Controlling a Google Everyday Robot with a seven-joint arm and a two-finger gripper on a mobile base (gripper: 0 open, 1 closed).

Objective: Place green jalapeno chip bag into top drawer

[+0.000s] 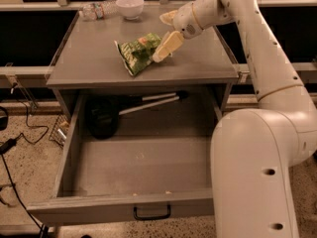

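Observation:
The green jalapeno chip bag (137, 52) lies wrinkled on the grey cabinet top (94, 58), near the middle. My gripper (167, 32) is at the bag's right edge, open and holding nothing. Its lower cream finger (167, 45) overlaps the bag's right corner; the upper finger (169, 17) stands farther back, clear of the bag. The top drawer (138, 170) is pulled wide open below the cabinet top. Its black pull handle (151, 213) is on the front panel.
A black ladle-like utensil (102, 119) with a silver handle (148, 103) lies at the drawer's back left. A clear plastic bottle (97, 10) lies and a white bowl (130, 5) stands at the cabinet top's far edge. My white arm and base (257, 157) fill the right side.

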